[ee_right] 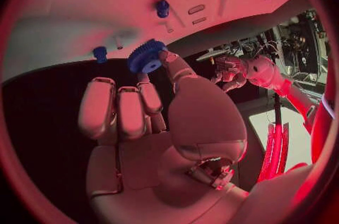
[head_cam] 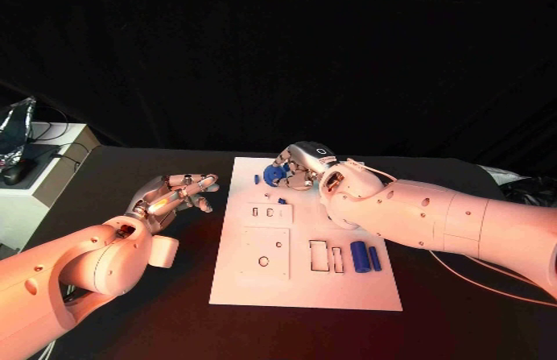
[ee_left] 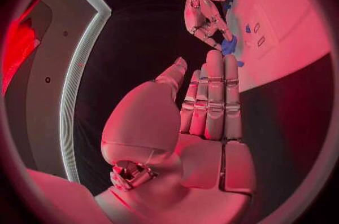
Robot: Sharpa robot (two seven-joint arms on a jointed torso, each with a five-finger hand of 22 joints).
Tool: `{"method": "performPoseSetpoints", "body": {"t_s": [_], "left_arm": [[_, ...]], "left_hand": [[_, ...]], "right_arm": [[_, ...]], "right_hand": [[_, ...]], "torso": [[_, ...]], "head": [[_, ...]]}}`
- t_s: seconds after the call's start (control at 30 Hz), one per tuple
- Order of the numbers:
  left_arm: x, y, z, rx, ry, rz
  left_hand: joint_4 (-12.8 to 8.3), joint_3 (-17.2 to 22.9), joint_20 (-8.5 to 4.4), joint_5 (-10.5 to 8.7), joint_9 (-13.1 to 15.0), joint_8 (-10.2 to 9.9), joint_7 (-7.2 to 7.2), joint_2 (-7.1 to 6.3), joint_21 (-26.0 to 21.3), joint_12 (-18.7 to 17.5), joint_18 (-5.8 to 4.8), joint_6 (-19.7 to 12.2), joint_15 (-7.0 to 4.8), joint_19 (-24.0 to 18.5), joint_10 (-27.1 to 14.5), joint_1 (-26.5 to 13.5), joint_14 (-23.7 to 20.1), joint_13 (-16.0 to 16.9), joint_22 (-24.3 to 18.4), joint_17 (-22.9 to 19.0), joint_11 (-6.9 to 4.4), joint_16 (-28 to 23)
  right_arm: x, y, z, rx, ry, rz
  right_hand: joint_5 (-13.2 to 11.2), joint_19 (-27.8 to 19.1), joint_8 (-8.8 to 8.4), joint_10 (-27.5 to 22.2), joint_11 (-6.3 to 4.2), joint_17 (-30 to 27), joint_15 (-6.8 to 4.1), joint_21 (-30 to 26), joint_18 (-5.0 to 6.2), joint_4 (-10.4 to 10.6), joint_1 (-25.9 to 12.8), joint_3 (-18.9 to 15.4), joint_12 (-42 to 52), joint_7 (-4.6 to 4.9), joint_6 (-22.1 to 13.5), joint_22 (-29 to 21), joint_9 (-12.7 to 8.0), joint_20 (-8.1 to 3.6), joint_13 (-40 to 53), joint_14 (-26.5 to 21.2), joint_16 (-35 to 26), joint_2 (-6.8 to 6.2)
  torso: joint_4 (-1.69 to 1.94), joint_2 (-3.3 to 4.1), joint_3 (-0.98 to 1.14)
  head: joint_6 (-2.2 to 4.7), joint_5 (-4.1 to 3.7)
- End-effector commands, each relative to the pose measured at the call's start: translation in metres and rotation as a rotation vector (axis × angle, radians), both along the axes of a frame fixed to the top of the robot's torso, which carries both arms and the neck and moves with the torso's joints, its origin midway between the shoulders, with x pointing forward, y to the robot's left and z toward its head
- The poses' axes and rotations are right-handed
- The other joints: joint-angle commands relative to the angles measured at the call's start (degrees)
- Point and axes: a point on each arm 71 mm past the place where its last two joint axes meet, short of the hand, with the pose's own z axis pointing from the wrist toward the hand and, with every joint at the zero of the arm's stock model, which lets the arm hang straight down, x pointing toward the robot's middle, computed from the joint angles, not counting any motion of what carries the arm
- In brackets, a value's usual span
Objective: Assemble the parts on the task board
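While pinching the blue gear (ee_right: 146, 56) in right hand (head_cam: 304, 167) near task board's (head_cam: 304, 295) far edge, seat it next; left hand (head_cam: 176, 194) open, idle

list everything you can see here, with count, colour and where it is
task board: one, white, middle of the black table
gear: one, blue, pinched in the right hand over the board's far end
cylinders: two, blue, lying side by side on the board's right part
small pegs: at least two, blue, on the board's far part near the gear
raised blocks: two, white, on the board's left half, with slots and holes
table: one, black, under the board
box: one, white, off the table's left side, with cables on it
left hand: one, silver, fingers apart, holding nothing, left of the board
right hand: one, silver, holding the gear
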Motion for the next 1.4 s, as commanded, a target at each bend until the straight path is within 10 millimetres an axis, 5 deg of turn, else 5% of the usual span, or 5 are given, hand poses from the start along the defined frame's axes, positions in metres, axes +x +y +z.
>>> {"method": "performPoseSetpoints", "body": {"t_s": [0.03,1.23,1.33,1.4], "left_arm": [[-0.001,-0.002,0.001,-0.008,-0.007,-0.020],[-0.001,-0.002,0.001,-0.007,-0.006,-0.019],[-0.001,-0.002,0.001,-0.007,-0.006,-0.018],[-0.001,-0.002,0.001,-0.007,-0.006,-0.018]], "left_hand": [[-0.2,0.1,-0.08,-0.08,0.0,-0.3,0.25,0.03,0.0,0.1,0.73,-0.3,0.09,-0.4,-0.3,-0.5,-0.2,0.0,-0.1,-0.1,-0.01,-0.4],[-0.2,0.1,-0.08,-0.08,0.0,-0.3,0.25,0.03,0.0,0.1,0.73,-0.3,0.09,-0.4,-0.3,-0.5,-0.2,0.0,-0.1,-0.1,-0.01,-0.4],[-0.2,0.1,-0.08,-0.08,0.0,-0.3,0.25,0.03,0.0,0.1,0.73,-0.3,0.09,-0.4,-0.3,-0.5,-0.2,0.0,-0.1,-0.1,-0.01,-0.4],[-0.2,0.1,-0.08,-0.08,0.0,-0.3,0.25,0.03,0.0,0.1,0.73,-0.3,0.09,-0.4,-0.3,-0.5,-0.2,0.0,-0.1,-0.1,-0.01,-0.4]], "right_arm": [[0.002,-0.003,-0.001,-0.042,-0.010,-0.021],[0.016,-0.008,-0.011,-0.143,0.059,-0.093],[0.017,-0.008,-0.011,-0.138,0.055,-0.095],[0.017,-0.007,-0.011,-0.131,0.055,-0.095]], "right_hand": [[-0.5,3.3,0.15,0.2,-0.12,0.0,-0.35,0.3,0.41,0.3,0.1,-0.1,-0.2,-0.05,0.4,9.1,0.0,-0.52,3.5,0.0,-0.1,-0.47],[-2.3,3.2,0.15,-0.3,0.15,0.0,-0.17,0.0,0.44,2.1,0.4,-0.7,-1.1,0.27,-0.6,9.0,0.0,-0.41,3.3,0.0,-0.3,-1.55],[-5.6,3.1,0.08,-1.4,0.94,0.0,0.43,-0.5,0.61,3.4,0.5,-1.2,-2.4,1.38,-4.5,8.9,-0.1,0.03,2.5,-0.1,-0.4,-2.76],[-9.5,3.1,-0.11,-2.2,1.73,0.0,1.08,-0.6,0.86,7.5,1.0,-0.5,-3.1,2.33,-10.5,8.9,-0.4,0.66,1.7,-0.1,-0.4,-5.33]], "torso": [[0.00,0.00,-0.01],[0.03,0.00,-0.03],[0.02,0.00,-0.03],[0.06,0.02,-0.01]], "head": [[-0.05,-0.04],[0.06,-0.16],[0.09,-0.15],[0.06,-0.15]]}}
